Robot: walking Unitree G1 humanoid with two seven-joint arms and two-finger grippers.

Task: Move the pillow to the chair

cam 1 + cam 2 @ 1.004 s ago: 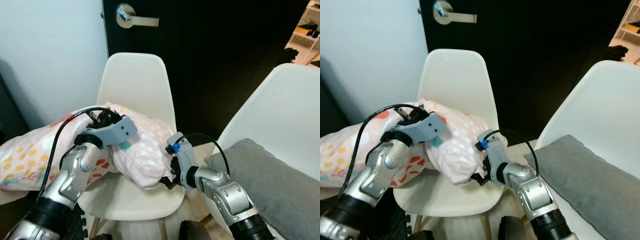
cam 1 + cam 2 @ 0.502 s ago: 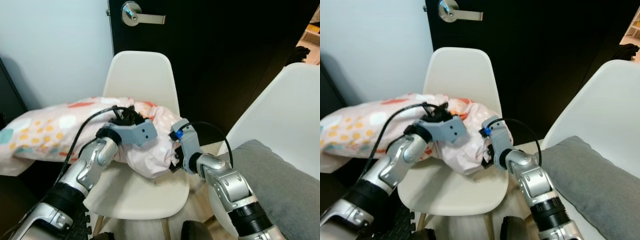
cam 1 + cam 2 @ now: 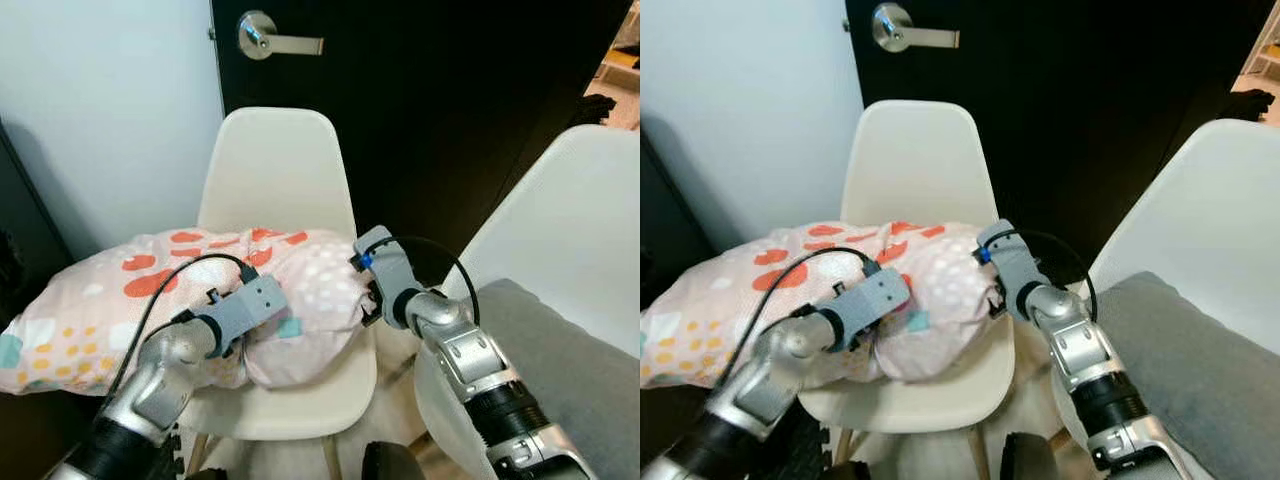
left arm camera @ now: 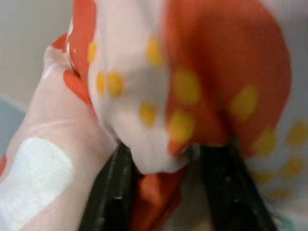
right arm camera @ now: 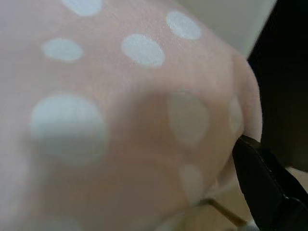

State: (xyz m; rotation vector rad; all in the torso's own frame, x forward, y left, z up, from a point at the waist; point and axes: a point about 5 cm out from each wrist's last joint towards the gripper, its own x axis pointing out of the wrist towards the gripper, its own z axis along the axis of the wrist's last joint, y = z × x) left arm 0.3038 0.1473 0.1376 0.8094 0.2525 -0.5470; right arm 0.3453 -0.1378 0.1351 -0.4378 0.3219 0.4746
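pillow (image 3: 150,290) lowered onto chair (image 3: 290,170) | overhangs seat's left edge

The pillow (image 3: 150,295) is pale pink, patterned with orange-red blotches, white spots and small yellow dots. The chair (image 3: 275,170) is coloured cream-white. The door (image 3: 440,110) is black, its handle (image 3: 272,38) silver. A grey cushion (image 3: 570,375) is seen.
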